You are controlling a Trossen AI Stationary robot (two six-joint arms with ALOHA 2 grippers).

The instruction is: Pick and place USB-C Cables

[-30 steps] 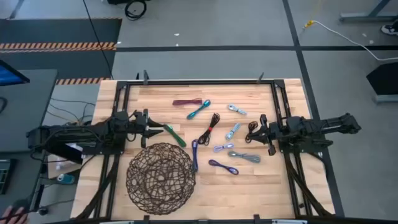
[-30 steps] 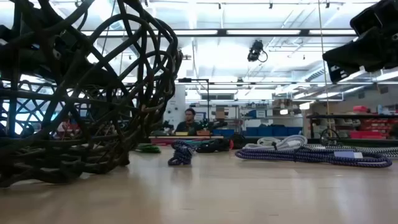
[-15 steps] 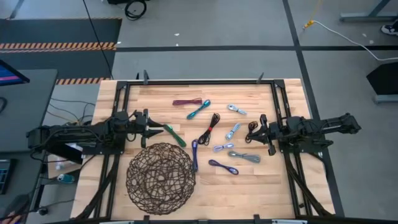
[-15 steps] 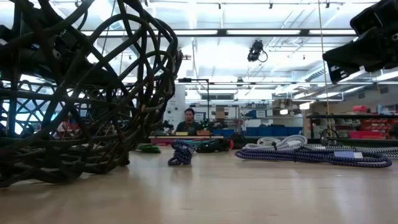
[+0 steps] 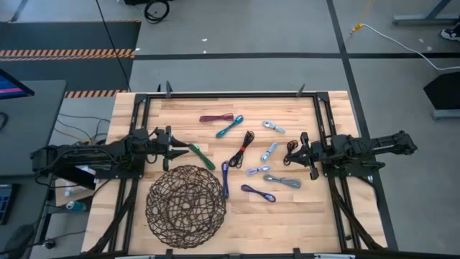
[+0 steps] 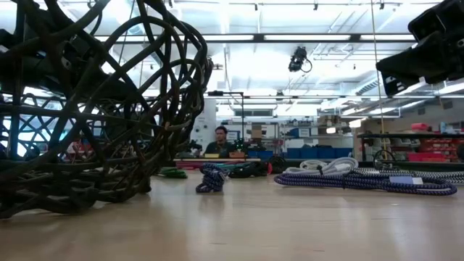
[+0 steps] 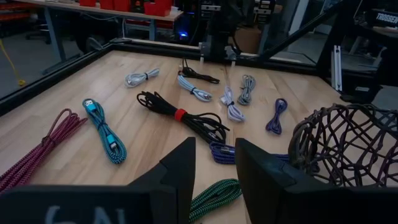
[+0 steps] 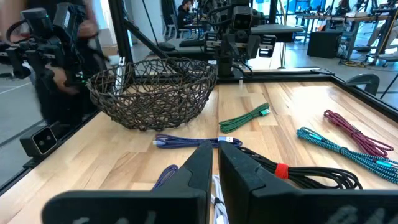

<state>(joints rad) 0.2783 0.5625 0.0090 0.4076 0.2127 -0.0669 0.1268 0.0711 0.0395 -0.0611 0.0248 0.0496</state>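
Note:
Several short coiled USB-C cables lie flat on the wooden table between my two arms: maroon, teal, black with a red tie, light blue, grey, purple, blue and green. My left gripper stands open at the table's left. It points almost level over the green cable's near end and holds nothing. At the table's right my right gripper is shut and empty, beside a small black cable.
A large round dark wire-mesh basket stands near the front edge, left of centre, and fills the left of the low view. A black frame runs along the table's far and side edges. A person sits in the room far behind the table.

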